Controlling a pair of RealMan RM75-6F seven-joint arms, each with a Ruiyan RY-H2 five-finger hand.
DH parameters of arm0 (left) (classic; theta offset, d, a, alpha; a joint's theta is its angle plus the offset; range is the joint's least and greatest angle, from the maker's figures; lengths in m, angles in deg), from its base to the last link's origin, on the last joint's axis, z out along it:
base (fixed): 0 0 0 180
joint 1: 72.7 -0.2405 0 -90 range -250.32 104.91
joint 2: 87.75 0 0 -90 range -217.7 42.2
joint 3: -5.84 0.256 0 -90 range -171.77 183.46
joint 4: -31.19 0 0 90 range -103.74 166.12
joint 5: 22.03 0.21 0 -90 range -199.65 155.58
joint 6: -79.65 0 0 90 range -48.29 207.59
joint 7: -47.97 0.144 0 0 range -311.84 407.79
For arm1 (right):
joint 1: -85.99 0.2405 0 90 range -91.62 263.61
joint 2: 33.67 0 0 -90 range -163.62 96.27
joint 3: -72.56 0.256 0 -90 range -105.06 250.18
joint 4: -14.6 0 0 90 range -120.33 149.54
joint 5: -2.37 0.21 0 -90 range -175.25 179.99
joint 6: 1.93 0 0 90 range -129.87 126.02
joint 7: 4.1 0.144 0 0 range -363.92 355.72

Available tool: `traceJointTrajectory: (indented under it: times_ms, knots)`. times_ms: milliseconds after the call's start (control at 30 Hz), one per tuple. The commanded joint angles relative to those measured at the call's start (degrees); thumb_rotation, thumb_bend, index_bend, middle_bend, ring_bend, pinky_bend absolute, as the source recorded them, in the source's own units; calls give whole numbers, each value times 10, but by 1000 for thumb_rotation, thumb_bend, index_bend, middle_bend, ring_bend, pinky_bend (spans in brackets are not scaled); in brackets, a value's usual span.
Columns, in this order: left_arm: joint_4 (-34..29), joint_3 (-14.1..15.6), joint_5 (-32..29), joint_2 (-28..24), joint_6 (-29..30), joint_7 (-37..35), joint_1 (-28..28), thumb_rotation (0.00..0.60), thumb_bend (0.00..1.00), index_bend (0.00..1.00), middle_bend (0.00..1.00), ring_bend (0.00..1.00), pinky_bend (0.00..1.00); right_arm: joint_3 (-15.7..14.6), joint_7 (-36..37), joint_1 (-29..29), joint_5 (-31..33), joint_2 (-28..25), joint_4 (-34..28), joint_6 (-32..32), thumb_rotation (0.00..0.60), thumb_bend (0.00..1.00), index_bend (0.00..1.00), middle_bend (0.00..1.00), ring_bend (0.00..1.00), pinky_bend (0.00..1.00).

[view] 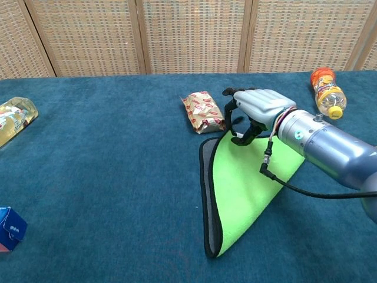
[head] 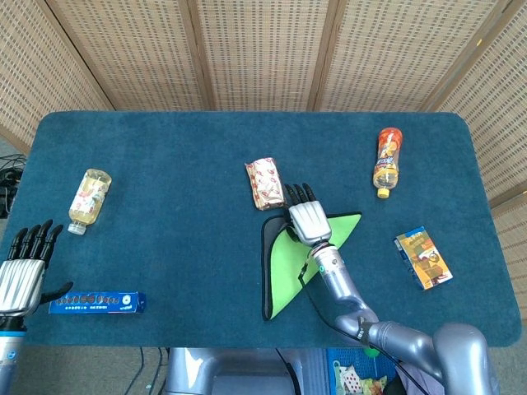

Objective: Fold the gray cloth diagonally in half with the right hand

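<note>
The cloth (head: 290, 262) (view: 247, 183) lies folded into a triangle near the table's middle, its bright green face up and a gray border along its left edge. My right hand (head: 306, 216) (view: 258, 106) hovers over the triangle's upper corner, palm down, fingers spread and pointing away from me. Nothing is held in it; the thumb hangs just above the green corner. My left hand (head: 23, 267) stays at the table's near left edge with its fingers apart, holding nothing; only the head view shows it.
A patterned snack packet (head: 263, 183) (view: 203, 111) lies just left of the right hand's fingertips. An orange bottle (head: 387, 160) (view: 325, 91) lies at the right, a yellow bottle (head: 89, 199) at the left. A blue box (head: 97, 303) sits near the left hand, a colourful box (head: 422, 257) at the right.
</note>
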Motion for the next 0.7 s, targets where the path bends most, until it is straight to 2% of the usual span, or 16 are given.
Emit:
traceJointTrajectory:
  times_ms: [33,433,700]
  knots:
    - [0,0,0,0,0,0,0,600,164,0,0,0,0,-1,-3,-1,4,-4,-5,-2,600,316,389,0,0,0]
    - [-1,0,0,-1,2,0,-1,600,164,0,0,0,0,-3,-8,-5,12,-15,-16,3,600,299,337,0,0,0]
    - [-1,0,0,-1,1,-2,0,600,164,0,0,0,0,-13,-14,-27,4,-53,-52,29,600,284,328,0,0,0]
